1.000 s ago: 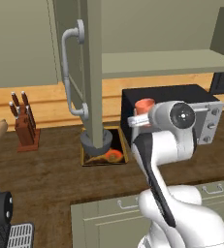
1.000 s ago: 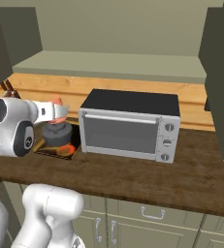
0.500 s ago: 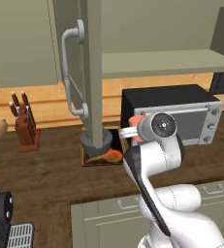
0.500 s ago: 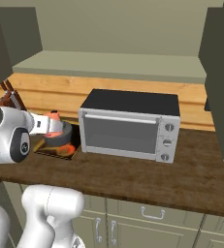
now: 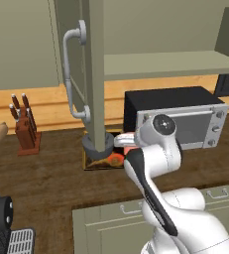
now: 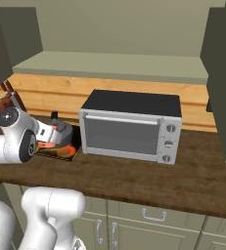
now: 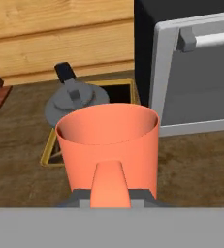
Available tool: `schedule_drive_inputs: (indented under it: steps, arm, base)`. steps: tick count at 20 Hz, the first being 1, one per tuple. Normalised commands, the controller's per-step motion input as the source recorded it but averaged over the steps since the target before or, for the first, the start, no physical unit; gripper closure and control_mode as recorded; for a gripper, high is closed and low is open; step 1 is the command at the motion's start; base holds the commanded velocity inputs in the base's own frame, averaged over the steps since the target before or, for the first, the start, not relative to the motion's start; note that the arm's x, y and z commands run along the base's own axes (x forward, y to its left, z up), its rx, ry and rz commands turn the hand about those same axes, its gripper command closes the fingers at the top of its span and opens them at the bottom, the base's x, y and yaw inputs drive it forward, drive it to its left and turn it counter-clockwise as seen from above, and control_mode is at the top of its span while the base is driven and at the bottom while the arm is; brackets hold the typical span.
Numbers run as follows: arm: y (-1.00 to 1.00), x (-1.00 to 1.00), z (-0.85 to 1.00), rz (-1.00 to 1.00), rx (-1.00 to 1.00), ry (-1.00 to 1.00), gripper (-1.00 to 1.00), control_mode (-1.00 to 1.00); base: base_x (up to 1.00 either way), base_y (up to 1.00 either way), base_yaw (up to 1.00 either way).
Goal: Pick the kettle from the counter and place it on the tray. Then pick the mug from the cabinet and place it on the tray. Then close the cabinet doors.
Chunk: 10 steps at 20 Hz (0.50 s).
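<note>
My gripper (image 7: 109,196) is shut on the orange-red mug (image 7: 108,145), which stays upright with its handle toward the hand camera. The mug (image 5: 129,150) hangs low over the counter (image 5: 46,178), just in front and to the right of the tray (image 7: 114,83). The dark-grey kettle (image 7: 74,104) sits on the tray's left half. In the right base view the gripper (image 6: 48,136) and mug (image 6: 47,144) are beside the kettle (image 6: 63,132). Both cabinet doors stand open: the left one (image 5: 93,74) with its grey handle (image 5: 74,74), and the right one (image 6: 222,73). The cabinet shelf (image 6: 114,66) is bare.
A black and silver toaster oven (image 6: 129,124) stands right next to the tray (image 5: 106,161) on its right. A knife block (image 5: 24,126) sits at the far left of the counter. The open left door hangs in front of the kettle (image 5: 93,146) in the left base view.
The arm has come down and to the left with the mug, from in front of the toaster oven's top to just above the counter by the tray.
</note>
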Motion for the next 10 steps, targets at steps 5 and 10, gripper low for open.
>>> schedule_drive_inputs:
  steps: [5,10]
  arm:
    - [0.05,0.06,-0.62,-0.07,0.0,0.0,1.0,-1.0]
    - [0.03,0.37,-0.35,-0.12,0.04,0.02,1.0,-1.0]
  base:
    - [0.0,0.0,0.0]
    - [0.0,0.0,0.0]
